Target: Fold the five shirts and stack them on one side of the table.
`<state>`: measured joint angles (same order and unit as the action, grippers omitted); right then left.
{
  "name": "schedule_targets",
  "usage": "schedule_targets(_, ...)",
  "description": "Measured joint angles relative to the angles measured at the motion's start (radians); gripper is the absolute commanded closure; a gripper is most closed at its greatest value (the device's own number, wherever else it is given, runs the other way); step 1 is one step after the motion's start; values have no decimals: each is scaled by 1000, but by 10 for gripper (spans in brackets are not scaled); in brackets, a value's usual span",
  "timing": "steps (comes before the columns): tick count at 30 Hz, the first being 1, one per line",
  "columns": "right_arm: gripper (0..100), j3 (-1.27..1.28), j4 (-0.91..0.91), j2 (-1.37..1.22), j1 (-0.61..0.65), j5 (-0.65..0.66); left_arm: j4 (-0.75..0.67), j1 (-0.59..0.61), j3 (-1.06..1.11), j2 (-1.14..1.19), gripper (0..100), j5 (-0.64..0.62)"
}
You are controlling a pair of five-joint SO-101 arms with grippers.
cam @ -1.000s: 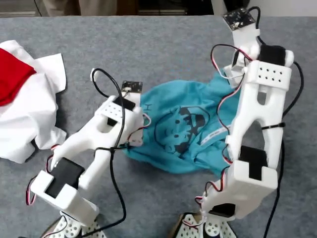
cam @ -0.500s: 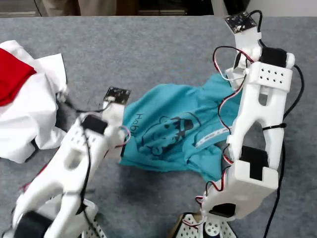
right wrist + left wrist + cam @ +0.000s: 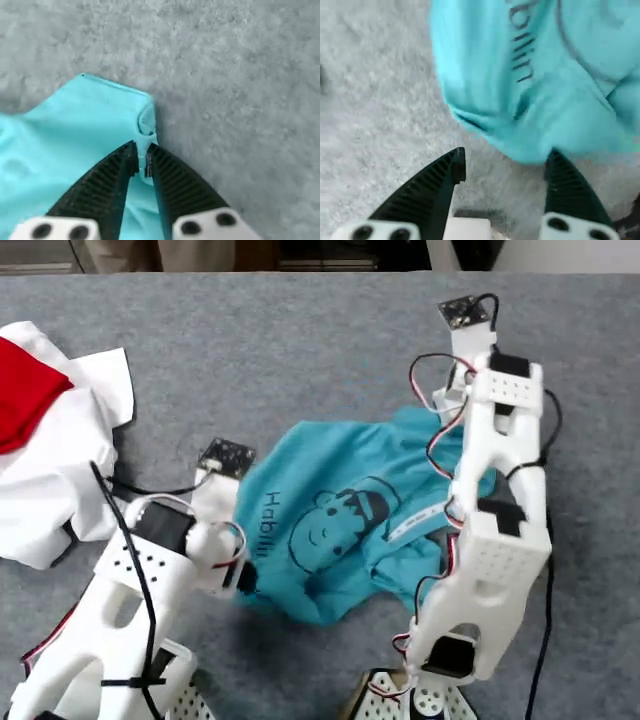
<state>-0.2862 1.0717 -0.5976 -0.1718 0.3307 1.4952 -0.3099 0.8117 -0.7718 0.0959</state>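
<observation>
A teal shirt (image 3: 330, 515) with a cartoon face lies crumpled in the middle of the grey table. My left gripper (image 3: 505, 162) is open at the shirt's near left edge (image 3: 485, 122), and the folded hem lies just beyond its fingertips (image 3: 456, 162). In the high view that gripper (image 3: 240, 575) sits low at the shirt's front left corner. My right gripper (image 3: 144, 157) is shut on a corner of the teal shirt (image 3: 90, 115) at its far right side. The right arm (image 3: 495, 500) stretches over the shirt's right part and hides it.
A heap of white shirts (image 3: 60, 480) with a red one (image 3: 25, 390) on top lies at the table's left edge. Bare grey felt (image 3: 280, 340) spreads behind the teal shirt. Both arm bases stand at the front edge.
The left arm has drawn back toward the front left. The teal shirt has slid and turned that way with it. The right arm has shifted slightly left with its corner.
</observation>
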Motion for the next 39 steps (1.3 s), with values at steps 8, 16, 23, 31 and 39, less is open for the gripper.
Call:
schedule_targets(8,995,-11,-34,-54,-46,-15,-97,48,-305,57,708,-153)
schedule_targets(16,995,-71,-40,-118,-63,-15,-324,149,-500,582,708,-345)
schedule_targets(23,995,-74,-40,-118,-63,-15,-288,203,-934,1102,709,-551)
schedule_targets(31,995,-74,-40,-118,-63,-15,25,172,-1425,1519,881,-629)
schedule_targets(39,995,-74,-40,-118,-63,-15,247,97,-1745,1659,836,-634)
